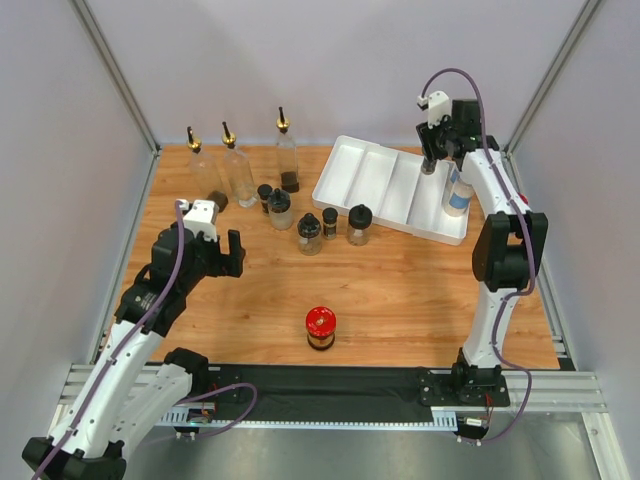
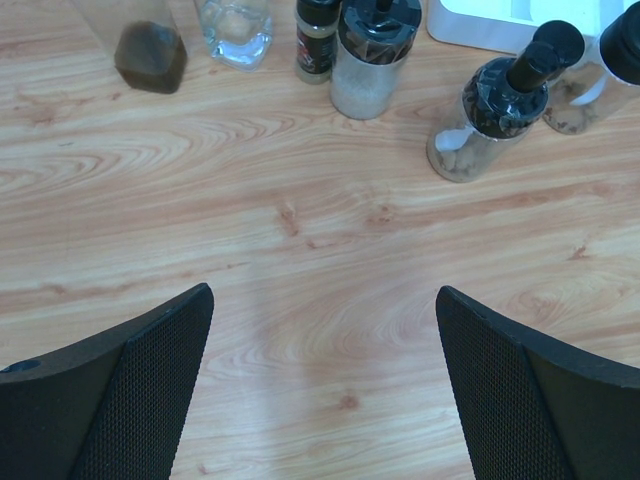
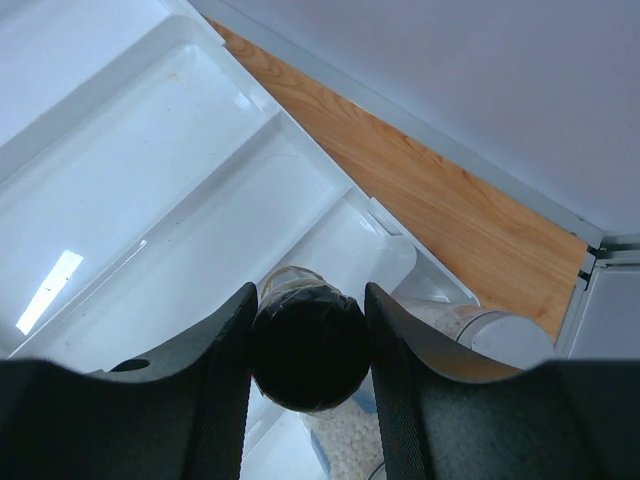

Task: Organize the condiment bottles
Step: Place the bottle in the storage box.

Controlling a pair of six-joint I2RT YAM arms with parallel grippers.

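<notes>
- Two grippers: right gripper clamped on small black-capped glass jar, white divided plastic tray right below it
- left gripper spread wide over wooden tabletop

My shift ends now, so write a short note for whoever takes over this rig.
Left hand: open, empty, well above the table near the small jars.
Right hand: shut on a black-capped jar, over the tray's right end.
Done: two shakers stand in the tray's right end.
Left: five small jars and three tall bottles on the table left of the tray; red-lidded jar alone near the front.
</notes>
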